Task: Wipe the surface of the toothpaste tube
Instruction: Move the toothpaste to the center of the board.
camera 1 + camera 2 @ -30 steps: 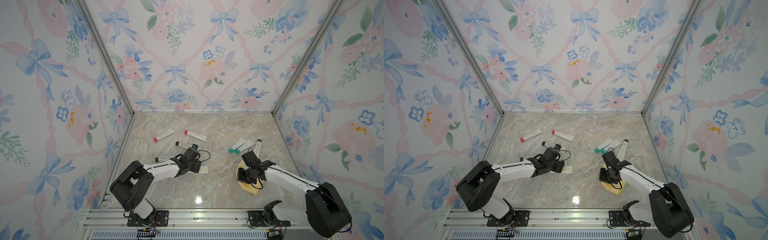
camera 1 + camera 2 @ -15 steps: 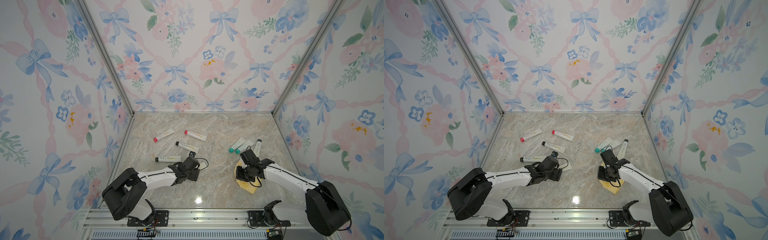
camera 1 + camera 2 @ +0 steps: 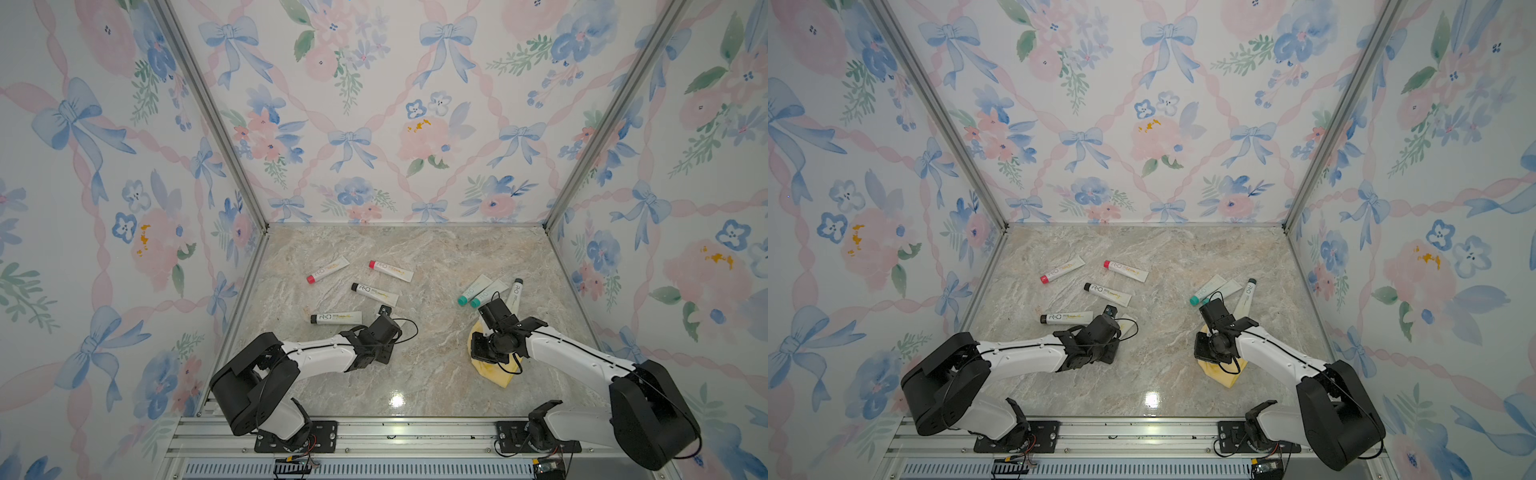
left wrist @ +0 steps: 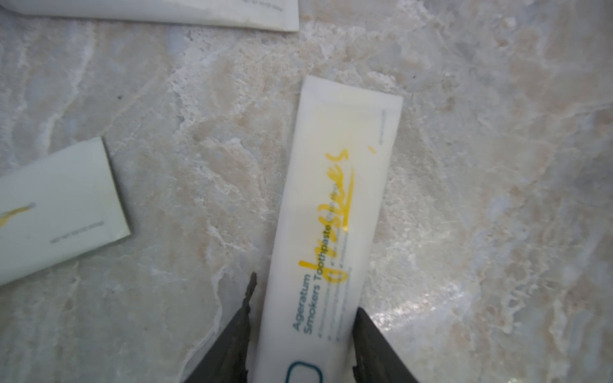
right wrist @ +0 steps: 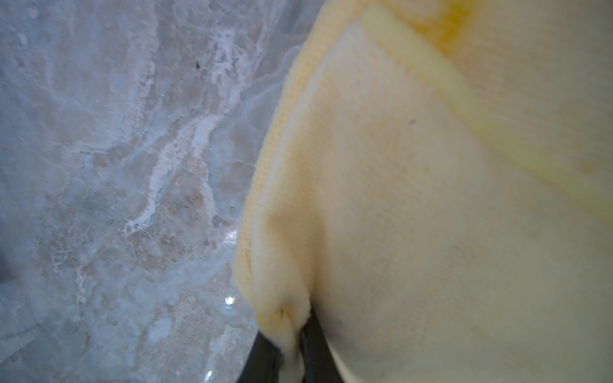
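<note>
A white toothpaste tube point(image 4: 338, 185) with a yellow scribble over its print lies flat on the marble table. My left gripper point(image 4: 306, 293) is closing on it, one dark finger along each long side near the cap end. In both top views the left gripper point(image 3: 392, 326) covers most of the tube, and only a white end point(image 3: 1130, 319) peeks out. My right gripper point(image 5: 295, 328) is shut on a fold of a yellow cloth point(image 5: 414, 199). That cloth point(image 3: 494, 372) rests on the table at the front right, under the right gripper point(image 3: 478, 353).
Other tubes lie on the table: two red-capped point(image 3: 328, 270) point(image 3: 390, 271), two black-capped point(image 3: 374, 293) point(image 3: 336, 318), two teal-capped point(image 3: 473, 289) point(image 3: 488, 293) and a grey-capped one point(image 3: 514, 293) just behind the right arm. Patterned walls close in three sides.
The left gripper drew back from the black-capped tubes, and is now closing on the white tube. The right arm shifted slightly with the cloth still in its grip.
</note>
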Robot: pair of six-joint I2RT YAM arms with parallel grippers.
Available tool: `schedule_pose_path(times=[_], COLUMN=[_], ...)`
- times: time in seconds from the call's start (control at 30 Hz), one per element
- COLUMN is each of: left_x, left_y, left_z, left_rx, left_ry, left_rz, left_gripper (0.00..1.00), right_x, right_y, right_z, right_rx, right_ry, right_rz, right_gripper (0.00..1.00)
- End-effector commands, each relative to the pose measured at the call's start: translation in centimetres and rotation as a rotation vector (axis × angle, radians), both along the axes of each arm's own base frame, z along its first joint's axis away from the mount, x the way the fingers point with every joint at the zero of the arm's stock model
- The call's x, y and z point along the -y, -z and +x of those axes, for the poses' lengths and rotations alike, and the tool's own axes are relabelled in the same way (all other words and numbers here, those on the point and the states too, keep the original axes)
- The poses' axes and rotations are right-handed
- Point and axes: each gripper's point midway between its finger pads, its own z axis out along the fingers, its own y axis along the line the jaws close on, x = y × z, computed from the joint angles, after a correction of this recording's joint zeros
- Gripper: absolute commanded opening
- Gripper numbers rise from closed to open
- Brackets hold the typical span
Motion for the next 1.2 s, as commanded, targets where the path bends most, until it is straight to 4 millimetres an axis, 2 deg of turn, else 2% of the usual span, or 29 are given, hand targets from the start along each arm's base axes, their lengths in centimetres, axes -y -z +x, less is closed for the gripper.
schedule_pose_path(times=[0.0, 0.07, 0.23, 0.27, 0.43, 0.67, 0.77, 0.87, 1.0, 1.17], left_x=[0.0, 0.6, 3.4, 4.9, 9.1, 15.9, 17.7, 18.2, 17.5, 15.2], left_y=[1.1, 0.9, 0.2, -0.9, -1.4, -0.3, 0.2, -0.1, -0.7, -0.6], left_z=[-0.8, -0.8, -0.9, -0.2, -0.1, -0.7, -0.7, -0.5, -0.6, -1.7], left_rx=[-0.049, -0.05, -0.026, 0.004, 0.026, 0.016, 0.004, 0.011, 0.027, 0.018], left_ry=[0.033, 0.055, 0.169, 0.197, 0.333, 0.548, 0.592, 0.601, 0.589, 0.556], left_rz=[0.033, 0.023, -0.012, -0.041, -0.077, -0.079, -0.09, -0.099, -0.094, -0.097], left_gripper=[0.38, 0.36, 0.35, 0.35, 0.36, 0.37, 0.38, 0.45, 0.63, 0.67], right_x=[-0.3, -0.3, 0.0, 0.0, 0.6, 1.6, 2.0, 2.4, 2.4, 2.1], right_y=[-0.2, -0.2, 0.1, 0.0, -0.2, -0.4, -0.5, -0.6, -0.6, -0.7], right_z=[0.0, 0.0, 0.0, 0.0, -0.1, -0.5, -0.8, -0.9, -0.9, -0.7], right_rx=[0.008, 0.008, 0.005, 0.006, 0.013, 0.016, 0.015, 0.018, 0.018, 0.013], right_ry=[-0.009, -0.009, -0.001, 0.002, 0.021, 0.013, 0.018, 0.029, 0.033, 0.026], right_rz=[-0.001, -0.001, -0.004, -0.002, 0.003, -0.004, -0.007, -0.004, -0.001, 0.003], right_gripper=[0.13, 0.13, 0.13, 0.13, 0.13, 0.13, 0.13, 0.13, 0.13, 0.13])
